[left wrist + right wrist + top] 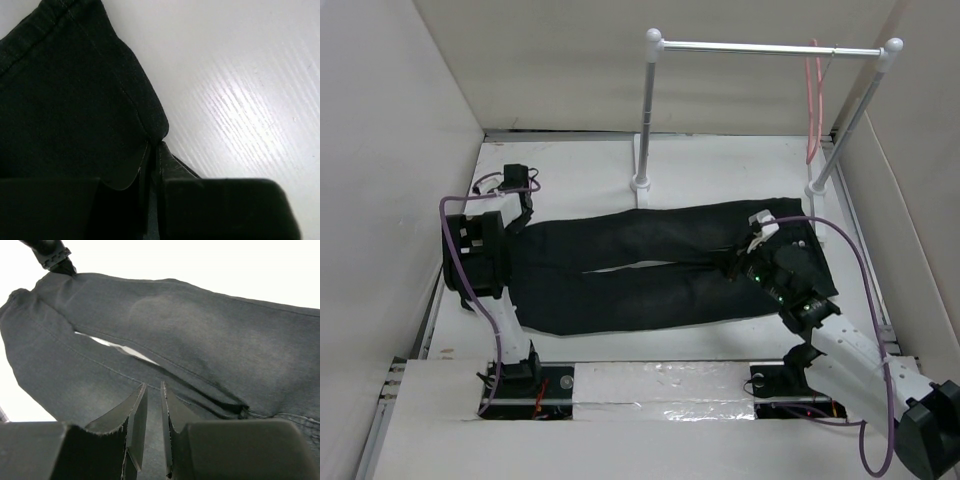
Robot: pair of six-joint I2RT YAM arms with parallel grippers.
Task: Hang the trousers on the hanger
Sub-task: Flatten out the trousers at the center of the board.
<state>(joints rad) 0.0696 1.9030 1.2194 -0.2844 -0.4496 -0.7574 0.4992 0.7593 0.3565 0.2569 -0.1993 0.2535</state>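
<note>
1. The trousers [650,265] lie flat on the white table [720,170]. Their long axis runs left to right across it. The waistband points toward the robot's right and the two leg ends toward its left. A thin sliver of table shows between the legs.
2. The pink hanger [813,100] hangs by its hook near the right end of the metal rail [770,47], at the far side of the table. It is well apart from the trousers and carries nothing.
3. The left gripper [154,150] is at the far leg end. Its jaws are pressed nearly together, and the cloth edge runs into the slit between them, so it appears to pinch the hem.
4. The right gripper [153,390] hovers well above the cloth near where the legs join. Its jaws are drawn almost together. No fabric is caught.
5. Judged step: getting hold of the garment. Nothing has been lifted.
6. The next move likely calls for a secure pinch at both ends. The floppy cloth must then be raised and carried toward the hanger without slipping or dragging.
</note>
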